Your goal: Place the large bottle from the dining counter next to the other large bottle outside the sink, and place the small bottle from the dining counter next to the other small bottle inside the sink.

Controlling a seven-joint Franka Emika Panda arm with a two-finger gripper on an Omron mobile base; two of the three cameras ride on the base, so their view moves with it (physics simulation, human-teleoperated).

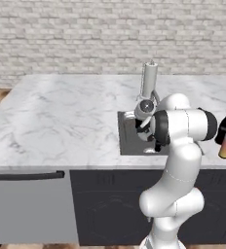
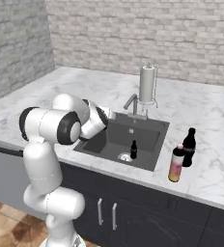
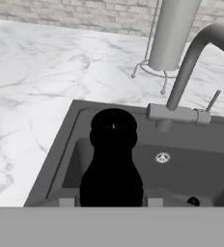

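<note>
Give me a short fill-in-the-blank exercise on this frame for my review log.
1. The pink-orange bottle stands on the counter beside the all-dark large ____.
2. The gripper holds a small dark ____ between its fingers.
3. Another small bottle stands inside the ____.
4. Behind the faucet stands a grey paper towel ____.

Missing words: bottle; bottle; sink; roll

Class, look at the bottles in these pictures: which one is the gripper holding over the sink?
The small dark bottle clamped in the gripper above the sink. Another small bottle stands inside the basin; the two tall ones stand on the counter.
</note>
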